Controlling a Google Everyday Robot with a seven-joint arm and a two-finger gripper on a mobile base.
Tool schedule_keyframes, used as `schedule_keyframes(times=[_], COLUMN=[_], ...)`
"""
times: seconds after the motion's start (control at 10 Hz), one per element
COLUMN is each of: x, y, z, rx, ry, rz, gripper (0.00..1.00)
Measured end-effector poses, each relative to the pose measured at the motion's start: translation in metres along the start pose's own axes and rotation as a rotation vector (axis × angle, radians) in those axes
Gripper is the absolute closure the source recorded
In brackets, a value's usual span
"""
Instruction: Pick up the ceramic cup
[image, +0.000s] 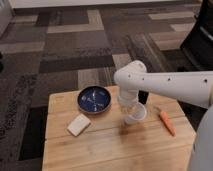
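Note:
The ceramic cup (136, 115) is small, white and round. It is tipped to the right on the wooden table (115, 150), right of the middle. My gripper (128, 103) hangs down from the white arm, which reaches in from the right. It is at the cup's rim on its left side and hides part of the cup. I cannot tell whether it touches the cup.
A dark-blue bowl (95, 99) sits left of the cup. A tan sponge-like block (79, 125) lies at the front left. An orange carrot (167, 123) lies to the right. A small dark object (144, 96) stands behind the arm. Patterned carpet surrounds the table.

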Motion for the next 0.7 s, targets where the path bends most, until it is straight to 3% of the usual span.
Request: schedule_keyframes(times=[0.4,0.7], x=[-0.002,-0.002], y=[-0.004,-0.004], z=[-0.054,-0.058], rx=[0.042,0.047], ry=[-0.047,-0.051], rz=[0.029,0.031], gripper=[1.0,1.0])
